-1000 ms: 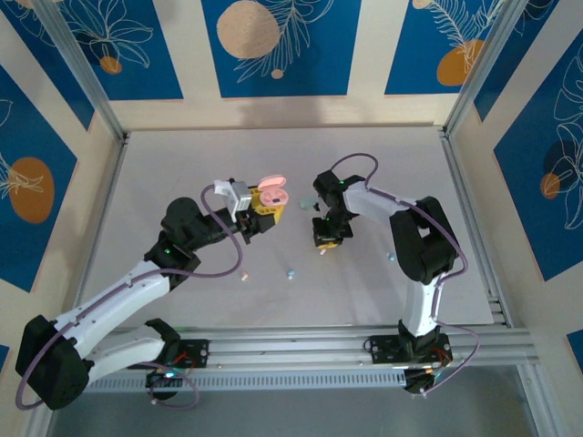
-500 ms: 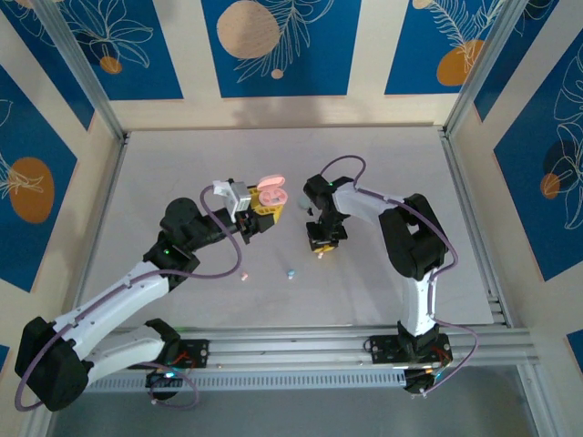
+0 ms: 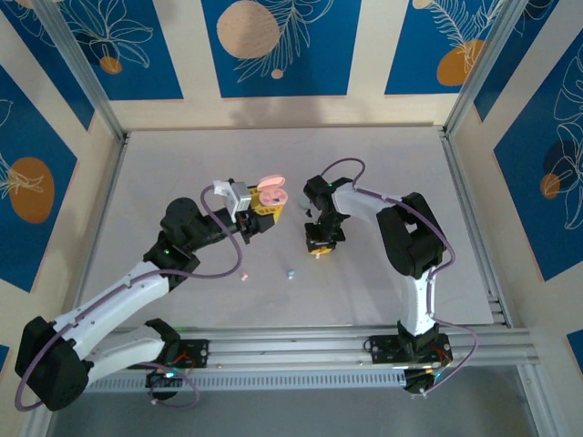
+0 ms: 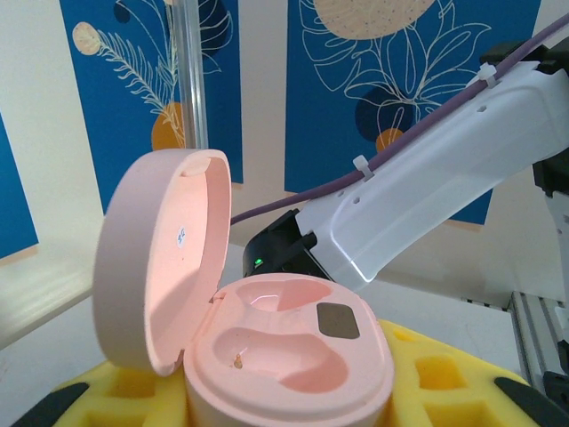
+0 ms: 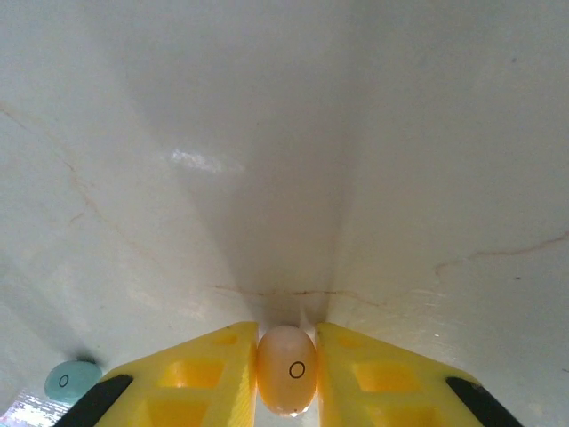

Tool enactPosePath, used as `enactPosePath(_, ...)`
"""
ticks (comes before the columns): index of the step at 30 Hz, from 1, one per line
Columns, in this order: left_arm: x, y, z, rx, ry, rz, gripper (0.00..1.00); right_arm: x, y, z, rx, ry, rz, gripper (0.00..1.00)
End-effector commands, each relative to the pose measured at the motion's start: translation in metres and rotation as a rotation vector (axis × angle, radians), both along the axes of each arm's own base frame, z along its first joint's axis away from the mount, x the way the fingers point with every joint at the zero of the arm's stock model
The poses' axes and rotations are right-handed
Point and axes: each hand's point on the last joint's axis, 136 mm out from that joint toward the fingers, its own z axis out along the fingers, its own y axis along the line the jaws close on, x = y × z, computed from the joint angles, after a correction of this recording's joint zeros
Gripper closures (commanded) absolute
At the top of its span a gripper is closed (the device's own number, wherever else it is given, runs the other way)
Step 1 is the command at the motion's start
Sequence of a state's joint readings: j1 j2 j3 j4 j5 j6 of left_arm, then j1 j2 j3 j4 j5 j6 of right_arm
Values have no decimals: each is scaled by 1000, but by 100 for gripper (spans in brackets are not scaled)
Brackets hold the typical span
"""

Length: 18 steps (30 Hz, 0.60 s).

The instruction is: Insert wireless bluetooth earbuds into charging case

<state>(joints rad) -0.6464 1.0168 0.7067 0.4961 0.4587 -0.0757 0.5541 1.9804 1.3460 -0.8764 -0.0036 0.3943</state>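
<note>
Pink and glossy, the pink earbud (image 5: 286,369) is pinched between the yellow fingers of the right gripper (image 5: 286,340). The jaws are closed almost fully on its sides, with only its rounded end showing past the tips. Its long axis runs across the fingers, so it lies roughly level while the gripper points down toward the table (image 3: 383,164).

The pink charging case (image 4: 289,360) is the landmark. In the top view the held earbud hangs to the right of the case and a little nearer the arm bases, with clear table between the two. The right arm is the one that must carry it across, moving leftward and slightly away from the bases.

The left gripper (image 3: 262,208) clamps the case by its lower body and holds it off the table. The lid (image 4: 156,267) is swung fully open and stands on the case's left in the left wrist view. Both moulded wells face up, and I judge them empty.

The move turns on bringing the earbud's long axis over one well and lowering it. The lid leaves the approach from the right free.

On the table, nearer the arm bases than the case, lie a blue earbud (image 3: 290,272) and another pink one (image 3: 244,276).
</note>
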Motion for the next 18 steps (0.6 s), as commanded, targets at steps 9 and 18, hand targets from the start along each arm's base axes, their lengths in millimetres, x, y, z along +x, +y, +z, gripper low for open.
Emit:
enactPosePath(9,8,2,1,7,-3,46,69,14,-15,52,-33,-179,-56,79)
enactPosePath(18,22,10,-7,26,21,138,69,35,-59,116,-283,-556,-118,78)
